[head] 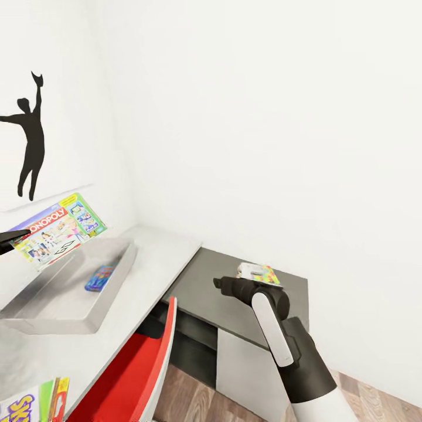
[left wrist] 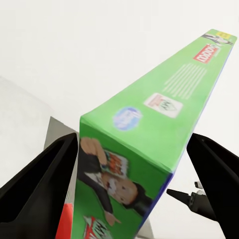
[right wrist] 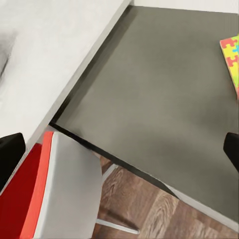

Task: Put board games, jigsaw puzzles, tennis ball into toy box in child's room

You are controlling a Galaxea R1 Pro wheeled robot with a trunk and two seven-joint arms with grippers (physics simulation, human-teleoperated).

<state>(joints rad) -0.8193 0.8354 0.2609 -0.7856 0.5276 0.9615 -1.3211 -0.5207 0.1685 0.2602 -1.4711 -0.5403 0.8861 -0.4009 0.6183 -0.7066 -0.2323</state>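
My left gripper (head: pixel 10 240) (left wrist: pixel 129 184) is shut on the Monopoly board game (head: pixel 58 228) (left wrist: pixel 149 129), held tilted in the air above the far left part of the toy box (head: pixel 108 299). A blue board game (head: pixel 99 277) lies inside that pale grey bin on the table (head: pixel 164 258). The Skip-Bo board game (head: pixel 23 407) lies at the table's near edge. A jigsaw puzzle (head: pixel 262 273) (right wrist: pixel 231 57) rests on the lower dark grey shelf section (head: pixel 205 299) (right wrist: pixel 159 89). Above that shelf, near the puzzle, my right gripper (head: pixel 218 283) (right wrist: pixel 119 152) hangs open and empty.
A red-and-white swivel chair (head: pixel 138 363) (right wrist: pixel 50 194) is tucked against the table's front where it meets the shelf. White walls close the corner behind, one with a black baseball-player silhouette (head: pixel 29 140). Wood-plank floor (head: pixel 375 398) lies below the shelf.
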